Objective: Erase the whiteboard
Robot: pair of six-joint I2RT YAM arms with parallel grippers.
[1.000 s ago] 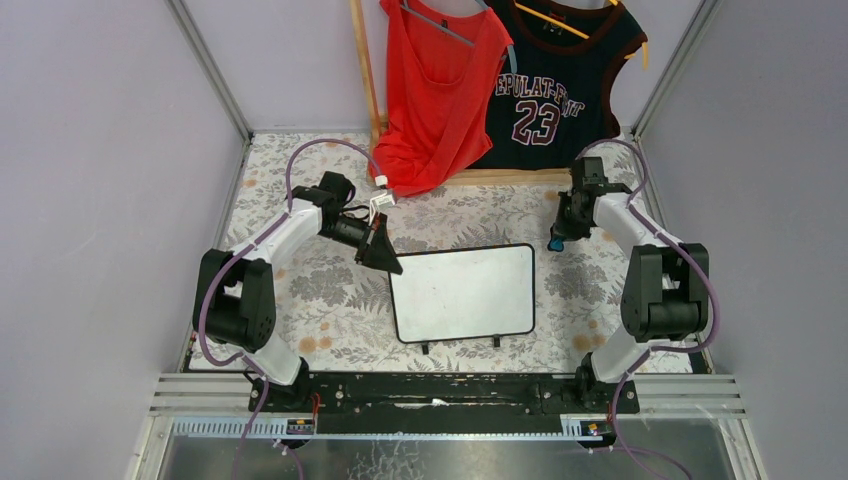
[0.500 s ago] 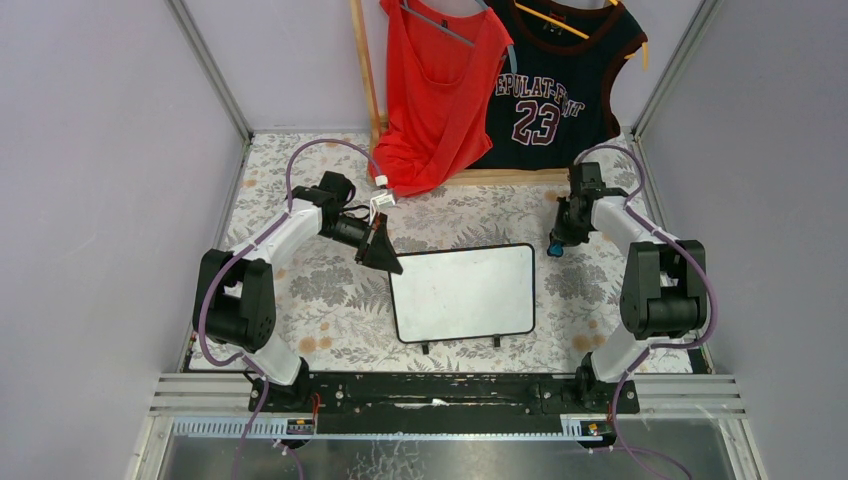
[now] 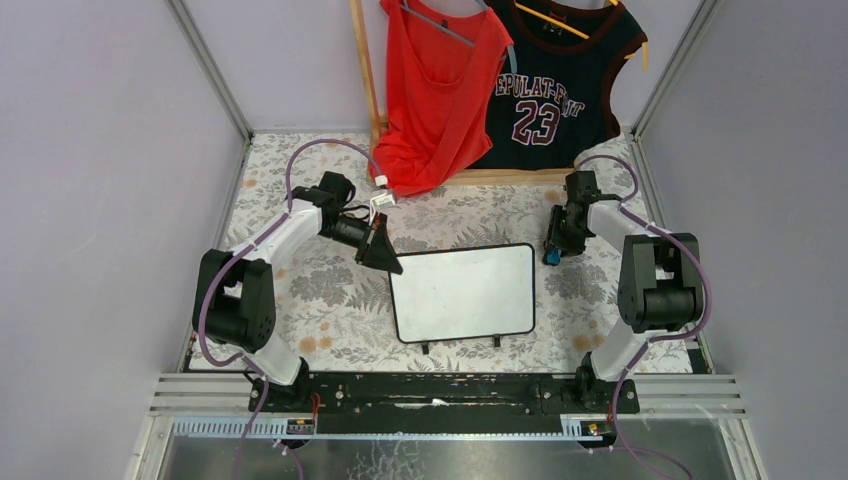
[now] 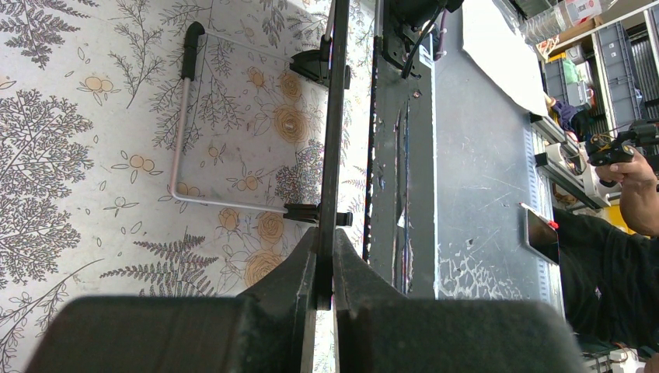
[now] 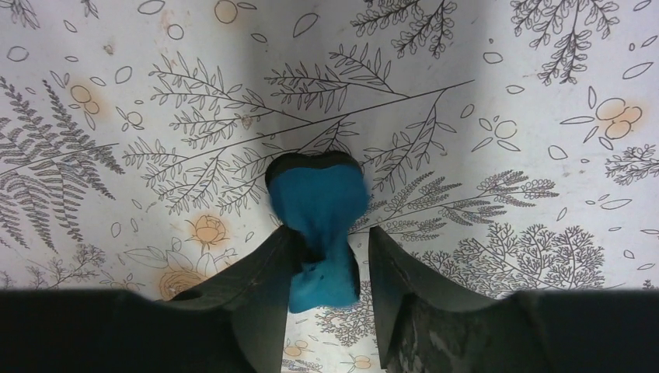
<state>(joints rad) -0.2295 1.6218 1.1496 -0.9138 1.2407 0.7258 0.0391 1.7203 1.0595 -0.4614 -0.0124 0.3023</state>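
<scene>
Whiteboard (image 3: 462, 293) looks light, stiff, slick-faced: left gripper (image 4: 325, 256) pinches its thin frame corner; right gripper (image 5: 332, 242) jaws stand apart, blue eraser (image 5: 319, 198) between them.

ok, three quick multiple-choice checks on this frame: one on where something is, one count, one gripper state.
1. Where is the blue pad relative to the whiteboard?
A. lying on it
B. under it
C. on the table off its far right corner

2. How many tops hang at the back?
A. one
B. two
C. three

3. The left gripper is:
A. shut on the whiteboard's edge
B. open over the table
C. holding the blue pad

Key: C, the pad sits between the right gripper's parted fingers, off the board; B, a red top and a dark jersey; A, its fingers pinch the board's edge.
</scene>
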